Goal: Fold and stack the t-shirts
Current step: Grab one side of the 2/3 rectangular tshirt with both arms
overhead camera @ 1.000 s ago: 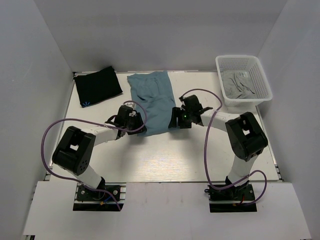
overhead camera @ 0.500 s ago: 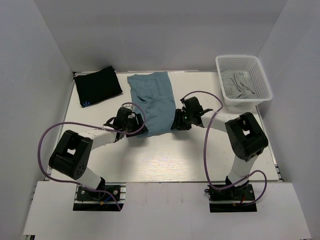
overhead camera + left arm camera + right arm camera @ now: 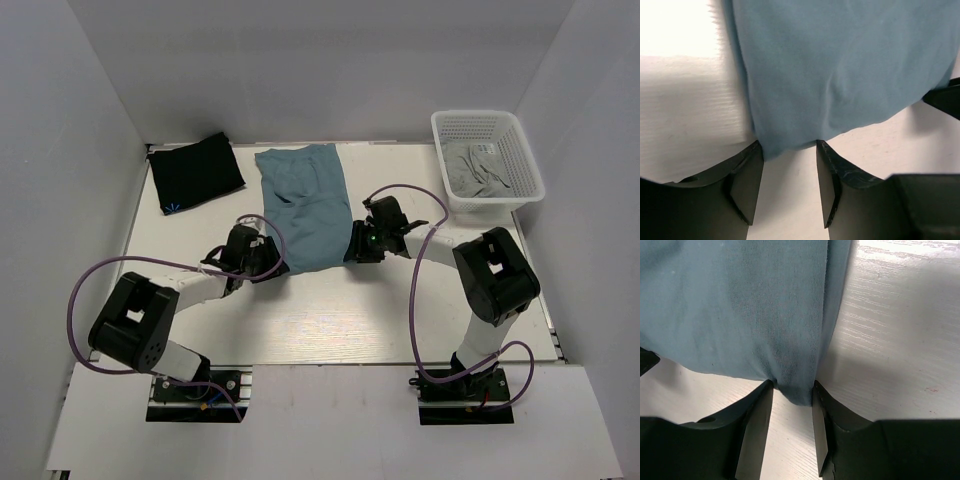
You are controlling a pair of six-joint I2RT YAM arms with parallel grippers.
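The teal-blue t-shirt (image 3: 305, 205) lies flat as a long folded strip in the middle of the table. The black t-shirt (image 3: 195, 172), with a light-blue mark at its near left corner, lies folded at the far left. My left gripper (image 3: 262, 258) is open at the teal shirt's near left corner; in the left wrist view (image 3: 789, 145) the shirt's edge (image 3: 840, 75) just reaches the fingertips. My right gripper (image 3: 357, 243) is open at the near right corner; in the right wrist view (image 3: 792, 385) the shirt's corner (image 3: 795, 387) sits between the jaws.
A white plastic basket (image 3: 520, 150) with grey cloth (image 3: 475, 172) in it stands at the far right. White walls close the table in at the left, back and right. Purple cables loop off both arms.
My left gripper has shifted slightly nearer, still at the teal shirt's edge. My right gripper has shifted slightly nearer. The shirts have hardly moved.
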